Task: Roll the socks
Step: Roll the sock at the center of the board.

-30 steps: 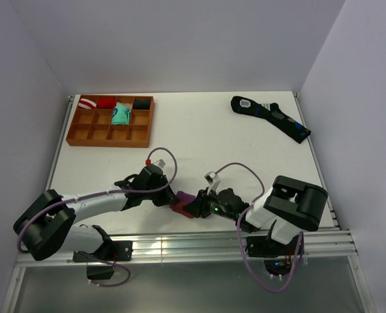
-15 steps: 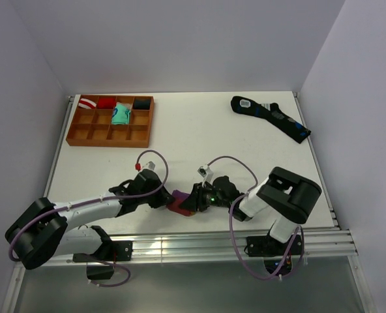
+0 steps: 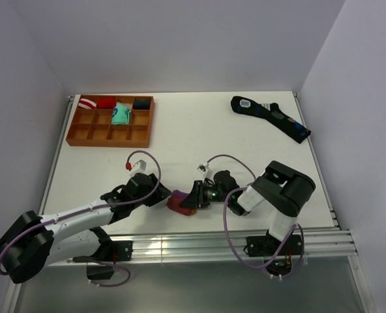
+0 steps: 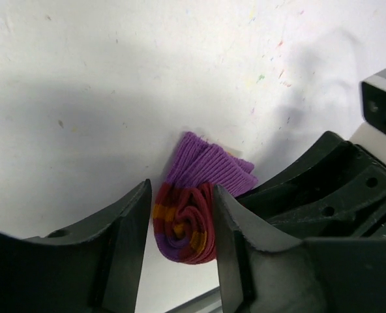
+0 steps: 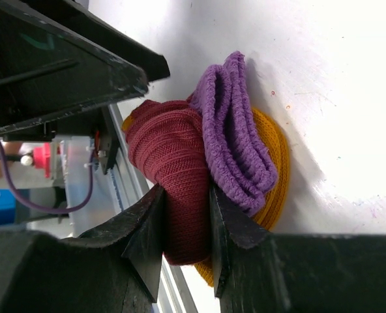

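White tabletop [image 3: 199, 130], and the right gripper [image 5: 185, 192] is pinching the rolled socks [image 3: 178, 202] between its fingers; left gripper [image 4: 180, 192] has jaws parted, straddling the same roll.

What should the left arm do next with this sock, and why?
Probably close the left gripper on the loose purple cuff to stretch it over the roll. Its jaws stand open, the right gripper pinches the rolled maroon sock, and the cuff is not yet wrapped round.
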### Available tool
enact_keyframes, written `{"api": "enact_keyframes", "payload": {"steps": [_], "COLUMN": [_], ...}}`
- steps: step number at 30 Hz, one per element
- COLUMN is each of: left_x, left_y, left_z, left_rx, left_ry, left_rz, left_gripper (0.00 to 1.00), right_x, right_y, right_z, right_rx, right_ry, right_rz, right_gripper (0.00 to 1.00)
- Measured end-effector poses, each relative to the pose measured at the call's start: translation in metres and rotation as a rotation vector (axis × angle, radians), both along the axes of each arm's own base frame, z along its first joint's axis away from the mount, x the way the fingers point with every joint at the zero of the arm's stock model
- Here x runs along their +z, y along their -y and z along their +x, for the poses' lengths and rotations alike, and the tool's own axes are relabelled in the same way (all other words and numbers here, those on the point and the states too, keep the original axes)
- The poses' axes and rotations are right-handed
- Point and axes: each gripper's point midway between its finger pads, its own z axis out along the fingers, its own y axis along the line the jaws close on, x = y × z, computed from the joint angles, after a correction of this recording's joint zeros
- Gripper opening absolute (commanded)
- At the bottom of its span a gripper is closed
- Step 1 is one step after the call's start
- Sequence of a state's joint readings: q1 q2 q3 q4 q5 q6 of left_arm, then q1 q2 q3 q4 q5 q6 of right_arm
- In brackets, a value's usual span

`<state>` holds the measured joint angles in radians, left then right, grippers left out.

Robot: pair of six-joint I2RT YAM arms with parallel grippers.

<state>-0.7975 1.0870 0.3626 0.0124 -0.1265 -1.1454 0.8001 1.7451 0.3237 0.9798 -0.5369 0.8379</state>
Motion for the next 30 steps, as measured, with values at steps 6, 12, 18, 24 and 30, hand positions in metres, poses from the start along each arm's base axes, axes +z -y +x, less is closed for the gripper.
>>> {"api": "enact_keyframes", "payload": {"steps": [6,12,18,24,30], "left_x": [0.006,0.012,0.017,0.016,0.019], "left_y": [-0.003,0.002,0.014,0.019,0.024], "left_z": [0.002,-0.002,-0.008,-0.017,-0.019], "left_rx": [0.009,-0.009,-0.063,-0.131,-0.18], "left_ry": [0.106,0.209,0.292,0.367,0.429], "left_rz": [-0.024,-0.062,-0.091,-0.112,-0.114], "left_gripper": [0.5,0.61,0.62,0.61,0.63], "right_x": [0.0,0.0,-0.001,-0.001,0.0], "right_y": [0.004,0.013,0.023,0.03,0.032], "right_z": [0.001,0.0,-0.001,-0.001,0.0], "right_rx": [0.031,0.079,0.123,0.165,0.198], "right_ry": [-0.061,-0.161,-0.277,-0.378,-0.441], "right_rz": [0.021,0.025,0.035,0.031,0.006], "right_gripper": [0.23,0.24,0.24,0.24,0.24]}}
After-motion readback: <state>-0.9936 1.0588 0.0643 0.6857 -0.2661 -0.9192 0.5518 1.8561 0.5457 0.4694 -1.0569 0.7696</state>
